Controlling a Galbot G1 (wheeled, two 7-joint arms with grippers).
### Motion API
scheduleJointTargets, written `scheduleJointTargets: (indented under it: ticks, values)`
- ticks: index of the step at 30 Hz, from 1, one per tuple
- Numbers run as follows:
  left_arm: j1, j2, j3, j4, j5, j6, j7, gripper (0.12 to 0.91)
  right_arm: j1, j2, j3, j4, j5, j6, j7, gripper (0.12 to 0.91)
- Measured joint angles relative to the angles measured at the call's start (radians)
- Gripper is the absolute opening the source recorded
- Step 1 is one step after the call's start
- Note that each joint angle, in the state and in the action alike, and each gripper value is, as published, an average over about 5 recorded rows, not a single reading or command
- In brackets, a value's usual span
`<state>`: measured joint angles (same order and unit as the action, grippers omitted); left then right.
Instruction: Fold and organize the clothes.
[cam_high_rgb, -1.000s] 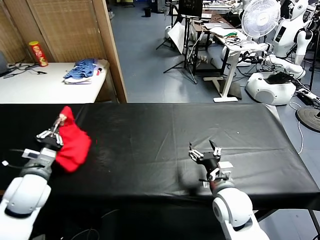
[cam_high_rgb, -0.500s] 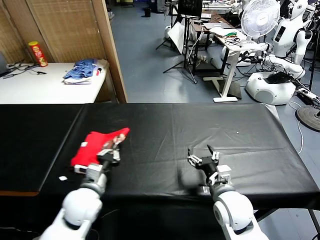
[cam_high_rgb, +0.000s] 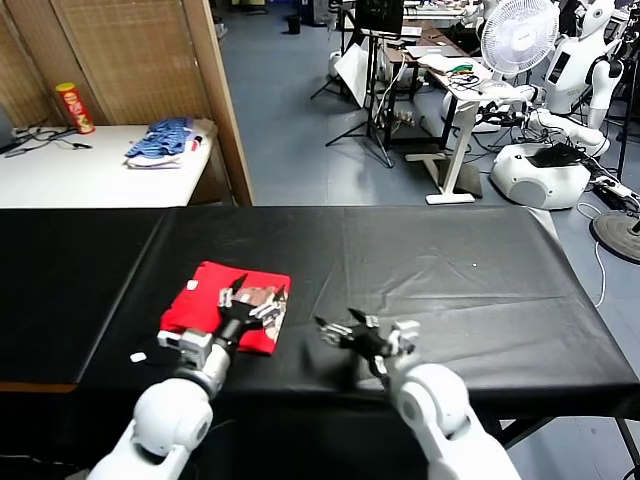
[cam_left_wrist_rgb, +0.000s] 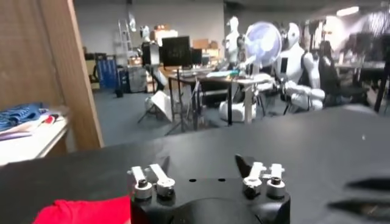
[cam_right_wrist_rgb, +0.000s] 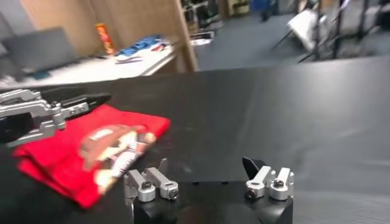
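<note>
The black table (cam_high_rgb: 450, 270) spans the work area in front of me, its cloth creased in a few places. Behind it, to my left, stands a white side table (cam_high_rgb: 90, 170) carrying a blue striped pile of clothes (cam_high_rgb: 165, 140) and a red can (cam_high_rgb: 72, 107).

The red T-shirt (cam_high_rgb: 215, 310) lies folded into a flat, roughly rectangular packet on the black table, toward my left and near the front edge. Its light cartoon print (cam_high_rgb: 265, 305) faces up on the side of the packet nearest the table's middle, and a small white label (cam_high_rgb: 192, 285) shows close to the opposite edge. In the right wrist view, the shirt (cam_right_wrist_rgb: 79, 152) lies flat with the print (cam_right_wrist_rgb: 113, 146) clearly on top.

My left pincer (cam_high_rgb: 250, 297) sits over the shirt's print side, fingers spread wide with nothing between them. The left wrist view confirms the fingers standing apart, with only a corner of red fabric (cam_left_wrist_rgb: 82, 212) visible to the left of the pincer body.

My right pincer (cam_high_rgb: 345, 330) is low over the bare table, just beside the shirt on the middle side, not touching it. Its fingers are spread wide and hold nothing.

A small white scrap (cam_high_rgb: 137, 357) lies on the table near the shirt's front left corner.
</note>
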<state>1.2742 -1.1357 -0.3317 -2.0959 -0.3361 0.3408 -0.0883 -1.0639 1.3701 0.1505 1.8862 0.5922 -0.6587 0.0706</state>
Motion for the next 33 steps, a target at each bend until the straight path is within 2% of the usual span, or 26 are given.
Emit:
scheduleJointTargets:
  ticks: [7,10,12,15,17,19,21,24,28,30,33]
  values:
    - [0.073,0.016,-0.068,-0.089,-0.019,0.005,-0.019,0.798,0.117,0.082,-0.089,-0.169,0.112,-0.009,0.052,0.775]
    - [0.107,0.020,-0.101,-0.123,-0.024,0.007,-0.022,0.798,0.137,0.103,-0.103,-0.215,0.152,-0.007,0.062,0.659]
    - [0.129,0.021,-0.124,-0.142,-0.024,0.006,-0.023,0.798,0.146,0.112,-0.108,-0.238,0.159,-0.001,0.057,0.542]
    - [0.160,0.019,-0.158,-0.165,-0.024,-0.001,-0.026,0.798,0.155,0.114,-0.116,-0.260,0.130,0.019,0.027,0.374]
    - [0.181,0.016,-0.179,-0.177,-0.023,-0.007,-0.027,0.798,0.159,0.108,-0.124,-0.268,0.079,0.045,-0.006,0.274]
    - [0.202,0.011,-0.199,-0.184,-0.020,-0.011,-0.027,0.798,0.160,0.097,-0.131,-0.270,0.006,0.078,-0.042,0.183]
    - [0.222,0.008,-0.217,-0.185,-0.014,-0.018,-0.027,0.798,0.157,0.075,-0.134,-0.265,-0.098,0.123,-0.084,0.142]
    - [0.248,0.006,-0.235,-0.179,0.000,-0.029,-0.028,0.798,0.147,0.024,-0.127,-0.248,-0.274,0.202,-0.137,0.130]
    - [0.271,0.005,-0.242,-0.166,0.012,-0.041,-0.033,0.798,0.126,-0.072,-0.102,-0.212,-0.430,0.297,-0.162,0.128]
    - [0.280,0.004,-0.242,-0.160,0.016,-0.041,-0.037,0.798,0.107,-0.130,-0.081,-0.185,-0.468,0.340,-0.162,0.168]
    - [0.295,-0.001,-0.242,-0.150,0.020,-0.041,-0.038,0.798,0.066,-0.207,-0.046,-0.135,-0.495,0.387,-0.156,0.307]
